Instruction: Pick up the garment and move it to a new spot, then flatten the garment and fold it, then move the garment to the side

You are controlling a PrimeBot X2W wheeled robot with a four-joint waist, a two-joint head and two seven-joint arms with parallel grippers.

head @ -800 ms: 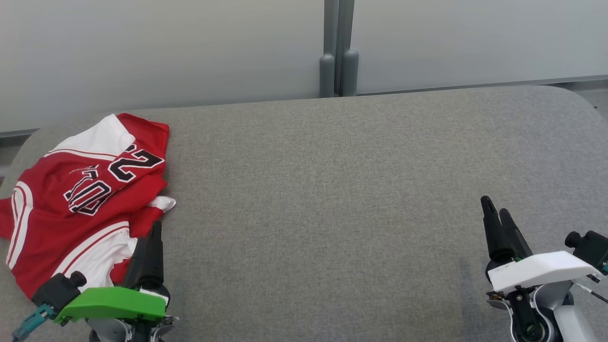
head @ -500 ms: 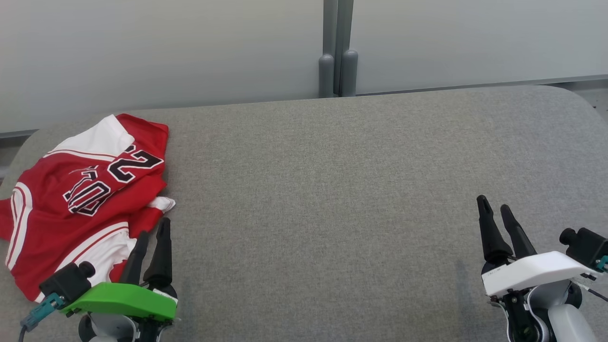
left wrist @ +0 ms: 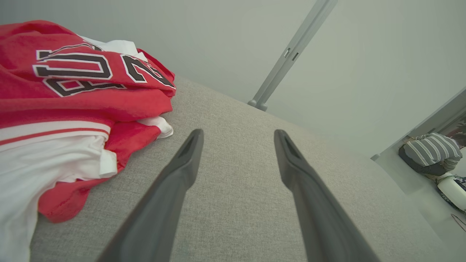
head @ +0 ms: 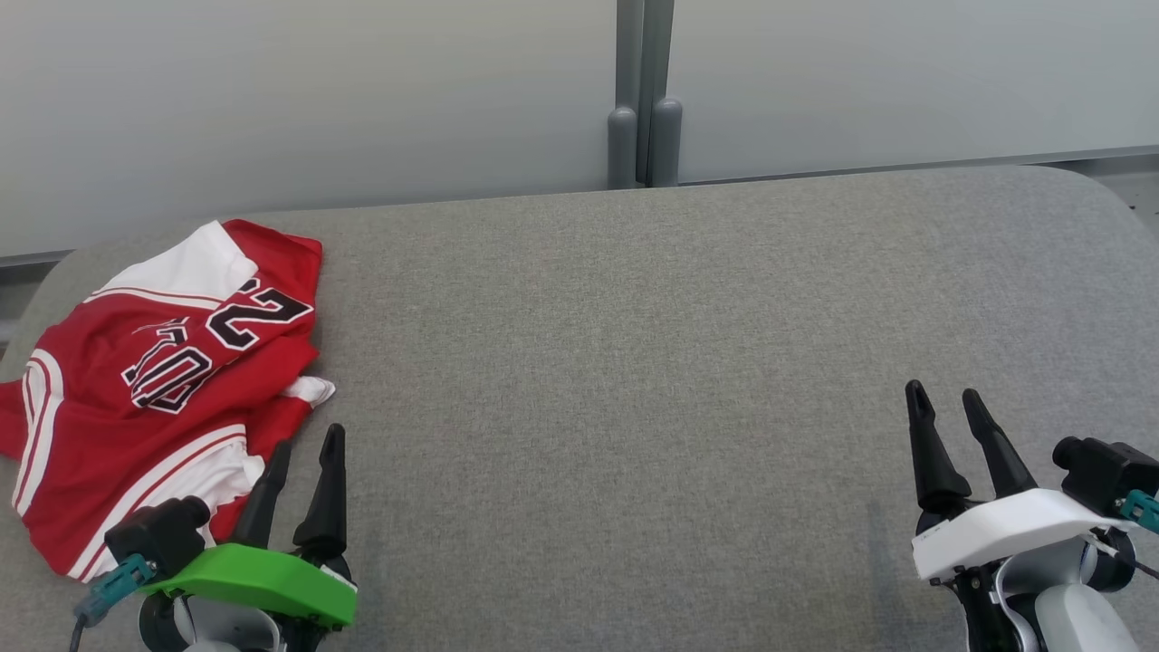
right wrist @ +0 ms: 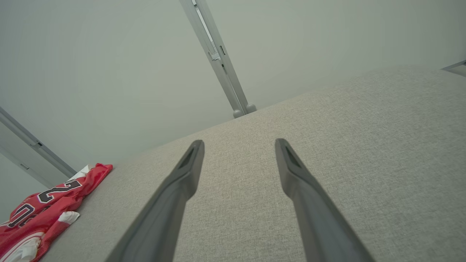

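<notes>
The garment [head: 154, 380] is a red and white jersey with black numbers, lying crumpled at the far left of the grey table [head: 634, 362]. It also appears at the left of the left wrist view as the garment [left wrist: 72, 102] and small at the lower left of the right wrist view as the garment [right wrist: 43, 211]. My left gripper [head: 308, 444] stands open just beside the jersey's near right edge, with nothing between its fingers [left wrist: 182, 171]. Over at the near right of the table, my right gripper [head: 946, 398] is open and empty, far from the jersey.
A pale partition wall with a grey post [head: 643, 100] runs along the table's far edge. The table's corners are rounded and the jersey hangs slightly over the left edge. In the left wrist view a striped bundle [left wrist: 429, 153] lies off the table at the right.
Both grippers have stayed open. My left gripper has turned, staying beside the jersey. The right one turned in place too.
</notes>
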